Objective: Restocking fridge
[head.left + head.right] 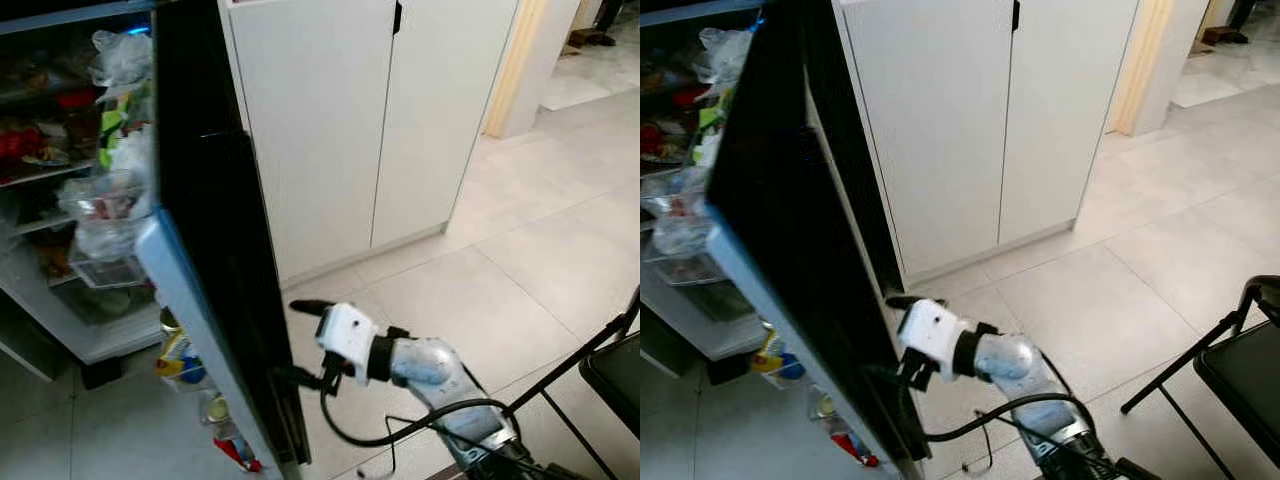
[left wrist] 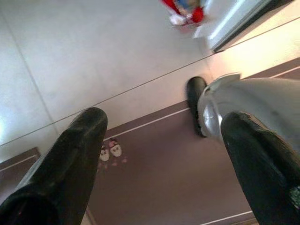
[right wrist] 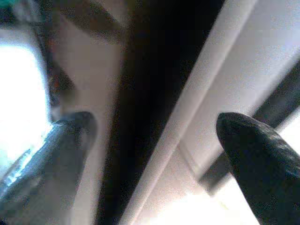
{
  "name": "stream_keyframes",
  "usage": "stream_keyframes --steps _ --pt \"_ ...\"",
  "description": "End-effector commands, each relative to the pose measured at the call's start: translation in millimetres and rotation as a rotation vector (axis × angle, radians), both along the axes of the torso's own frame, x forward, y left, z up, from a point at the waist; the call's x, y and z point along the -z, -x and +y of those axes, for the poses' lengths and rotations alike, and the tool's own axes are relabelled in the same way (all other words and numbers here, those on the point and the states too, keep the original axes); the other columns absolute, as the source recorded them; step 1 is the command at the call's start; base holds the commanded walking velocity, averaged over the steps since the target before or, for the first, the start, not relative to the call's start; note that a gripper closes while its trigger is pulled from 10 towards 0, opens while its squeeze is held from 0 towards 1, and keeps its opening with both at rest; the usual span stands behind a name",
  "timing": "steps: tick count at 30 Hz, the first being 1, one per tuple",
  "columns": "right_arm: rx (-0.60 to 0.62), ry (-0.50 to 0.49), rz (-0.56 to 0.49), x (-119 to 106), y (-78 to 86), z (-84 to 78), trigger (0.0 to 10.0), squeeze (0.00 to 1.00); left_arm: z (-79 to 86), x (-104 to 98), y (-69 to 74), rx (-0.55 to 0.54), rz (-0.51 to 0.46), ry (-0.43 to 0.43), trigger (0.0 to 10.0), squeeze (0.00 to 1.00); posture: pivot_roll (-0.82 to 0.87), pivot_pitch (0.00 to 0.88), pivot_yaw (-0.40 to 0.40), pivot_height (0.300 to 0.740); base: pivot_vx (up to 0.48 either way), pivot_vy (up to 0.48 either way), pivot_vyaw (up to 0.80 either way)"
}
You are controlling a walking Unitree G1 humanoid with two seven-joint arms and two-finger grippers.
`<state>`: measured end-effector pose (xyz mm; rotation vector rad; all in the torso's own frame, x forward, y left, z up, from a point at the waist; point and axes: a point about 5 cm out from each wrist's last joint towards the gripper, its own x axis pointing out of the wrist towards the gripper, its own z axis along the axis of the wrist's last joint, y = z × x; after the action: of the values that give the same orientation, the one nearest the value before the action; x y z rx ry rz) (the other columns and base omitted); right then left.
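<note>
Right gripper (image 1: 300,342): lower centre of the left eye view, at the outer edge of the fridge door; its two black fingers are spread apart, one above and one below (the right wrist view shows the dark door edge running between the two fingertips, neither visibly pressed on it).
Left gripper (image 2: 164,154): fingers parted and holding nothing, pointing down at pale floor tiles and a mauve mat.
Fridge door (image 1: 215,250): black, swung open, crossing the frame from upper left to lower centre; bottles and packets sit in its lower racks (image 1: 200,385).
Fridge interior (image 1: 70,170): upper left of the frame, shelves crowded with bags and containers (contents too blurred to name).
White cupboard (image 1: 350,120): upper centre, doors shut, just behind the fridge door.
Black folding chair (image 1: 1240,370): lower right corner.
</note>
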<state>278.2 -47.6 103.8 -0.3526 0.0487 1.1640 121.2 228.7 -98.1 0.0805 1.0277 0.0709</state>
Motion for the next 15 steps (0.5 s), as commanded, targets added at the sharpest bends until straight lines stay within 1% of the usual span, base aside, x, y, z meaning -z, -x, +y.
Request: stream_keyframes --steps 1,2,3,4,5,6,7,8,9,11,12,13,15 --pt "0.057 0.022 -0.005 2.2 -6.5 -10.0 10.0 0.0 1.9 1.2 5.2 0.002 0.016 0.003 10.0 0.0 -0.1 0.0 0.039 0.74 0.0 0.0 0.0" --pt "0.205 0.063 -0.01 7.2 -20.0 -32.9 10.0 0.0 1.8 1.2 5.2 0.007 0.018 0.003 10.0 0.0 -0.1 0.0 0.04 0.74 0.0 0.0 0.0" --pt "0.308 0.09 -0.015 9.9 -28.1 -49.5 10.0 0.0 1.7 1.3 5.2 0.01 0.019 0.002 10.0 0.0 -0.1 0.0 0.039 0.74 0.0 0.0 0.0" --pt "0.308 0.09 -0.015 9.9 -28.1 -49.5 10.0 0.0 1.7 1.3 5.2 0.01 0.019 0.002 10.0 0.0 -0.1 0.0 0.039 0.74 0.0 0.0 0.0" --pt "0.484 0.12 0.002 14.7 -39.2 -76.1 10.0 0.0 1.3 1.3 4.9 0.025 0.024 0.003 10.0 0.0 -0.1 0.0 0.038 0.74 0.0 0.0 0.0" --pt "0.64 0.149 0.011 18.6 -46.2 -100.5 10.0 0.0 1.1 1.3 4.8 0.034 0.027 0.006 10.0 0.0 -0.1 0.0 0.038 0.74 0.0 0.0 0.0" --pt "0.729 0.165 0.018 20.7 -49.0 -114.4 10.0 0.0 1.0 1.4 4.7 0.04 0.029 0.008 10.0 0.0 -0.1 0.0 0.038 0.74 0.0 0.0 0.0" --pt "0.885 0.186 0.045 26.9 -49.9 -141.8 10.0 0.0 1.0 1.4 4.7 0.041 0.03 0.009 10.0 0.0 -0.1 0.0 0.038 0.74 0.0 0.0 0.0" --pt "1.089 0.232 0.078 36.3 -43.1 -180.8 10.0 0.0 1.1 1.3 4.6 0.041 0.03 0.01 10.0 0.0 -0.1 0.0 0.038 0.74 0.0 0.0 0.0" --pt "1.193 0.256 0.094 42.2 -36.1 -201.2 10.0 0.0 1.3 1.1 4.3 0.049 0.031 0.006 10.0 0.0 -0.1 0.0 0.039 0.74 0.0 0.0 0.0" --pt "1.286 0.271 0.136 51.3 -25.6 -219.0 10.0 0.0 1.6 1.0 4.0 0.057 0.031 0.003 10.0 0.0 -0.1 0.0 0.041 0.74 0.0 0.0 0.0" --pt "1.286 0.271 0.136 51.3 -25.6 -219.0 10.0 0.0 1.6 1.0 4.0 0.057 0.031 0.003 10.0 0.0 -0.1 0.0 0.041 0.74 0.0 0.0 0.0" --pt "1.375 0.278 0.191 63.1 -12.5 -234.4 10.0 0.0 1.9 0.7 3.4 0.071 0.031 0.0 10.0 0.0 -0.1 0.0 0.044 0.74 0.0 0.0 0.0"
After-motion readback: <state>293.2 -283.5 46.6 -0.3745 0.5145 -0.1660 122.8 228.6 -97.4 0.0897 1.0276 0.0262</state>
